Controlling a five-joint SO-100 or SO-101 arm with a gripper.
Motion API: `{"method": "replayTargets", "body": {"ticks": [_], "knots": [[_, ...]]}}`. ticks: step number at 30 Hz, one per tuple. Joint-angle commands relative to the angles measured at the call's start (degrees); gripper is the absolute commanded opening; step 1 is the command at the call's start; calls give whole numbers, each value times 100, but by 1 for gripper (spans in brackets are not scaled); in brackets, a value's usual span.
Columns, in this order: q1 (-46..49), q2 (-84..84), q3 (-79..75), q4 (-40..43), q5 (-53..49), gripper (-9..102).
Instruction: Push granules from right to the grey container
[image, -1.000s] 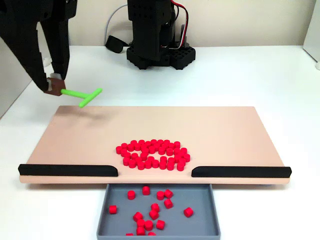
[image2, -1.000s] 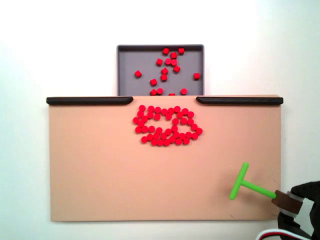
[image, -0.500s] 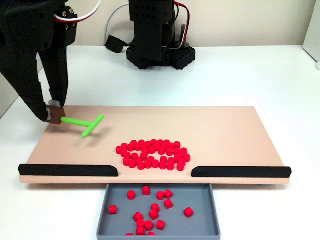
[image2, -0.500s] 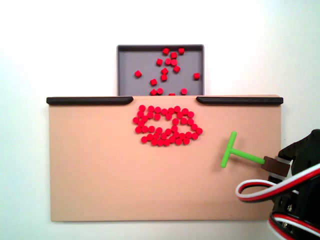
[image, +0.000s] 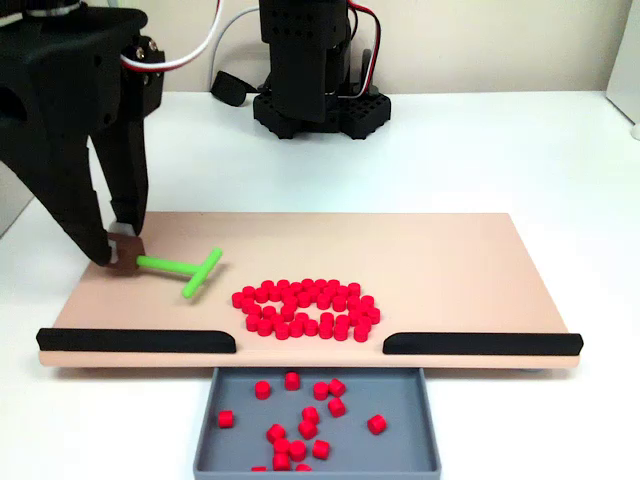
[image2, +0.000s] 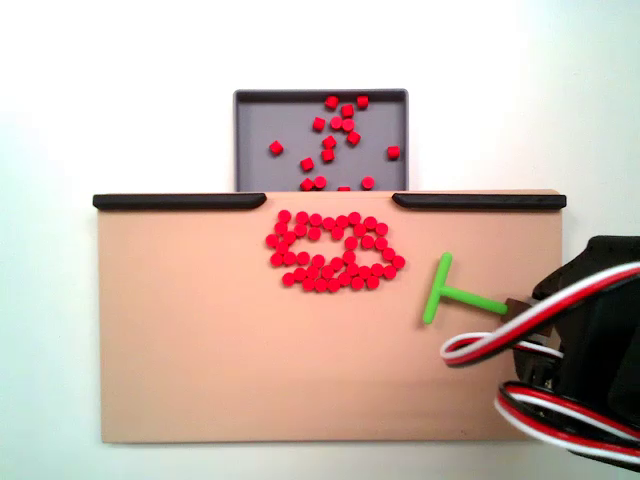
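The gripper (image: 122, 252) pinches the brown handle of a green T-shaped pusher (image: 190, 270), crossbar facing the granules (image: 306, 308) so a sweep would drive them. The granules lie just beside the crossbar on the tan board (image: 450, 260), near the grey container (image: 430, 430).

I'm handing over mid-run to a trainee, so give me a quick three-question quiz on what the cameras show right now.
1. True or false: the green T-shaped pusher already touches the granules on the tan board.
2. Where do the granules on the board lie? A) facing the gap between the two black strips B) at a far corner C) under a strip
3. What do the gripper fingers hold?

Key:
1. False; a gap of bare board separates them.
2. A
3. The pusher's brown handle block. The grey container already holds some granules.
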Motion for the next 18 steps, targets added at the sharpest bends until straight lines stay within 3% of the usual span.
{"method": "replayTargets", "body": {"ticks": [1,18], "knots": [[-35,105,-202,-9,-2285,0],[-141,-316,-712,-9,-2197,0]]}}
